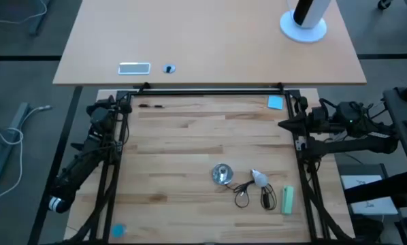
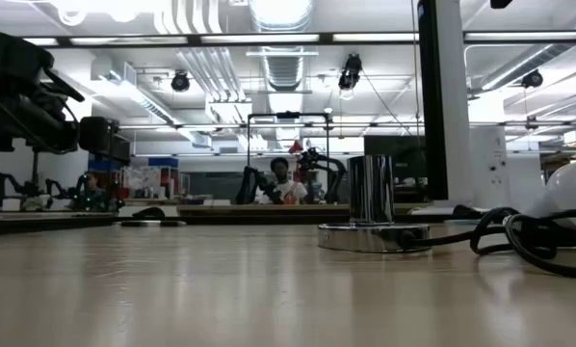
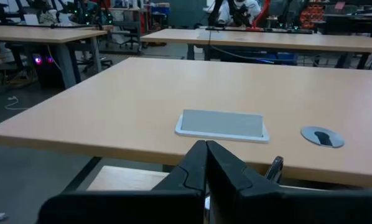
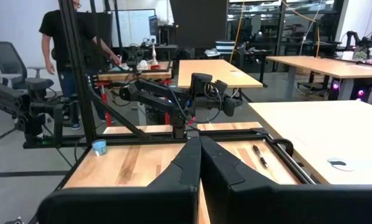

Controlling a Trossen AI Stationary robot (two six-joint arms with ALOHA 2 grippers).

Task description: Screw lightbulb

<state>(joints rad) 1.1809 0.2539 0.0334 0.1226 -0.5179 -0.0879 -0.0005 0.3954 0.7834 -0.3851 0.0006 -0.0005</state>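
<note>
- Lower centre-right of the high view: the lightbulb lies on its side on the wooden table, just right of the round socket, with the black cord looped below them and a pale green block further right.
- Its long axis looks to run from upper left to lower right of the frame; I cannot tell which end carries the screw base.
- My right gripper is parked at the right edge of the table, mid-height in the high view, fingers pressed together, holding nothing.
- My left gripper is parked at the upper-left corner of the table, fingers also pressed together, empty.
- Judgement: the bulb sits below and left of my right arm, and well apart from my left arm across the table, so my right arm is nearer.
- Nothing has been grasped yet; either hand must open before reaching.
</note>
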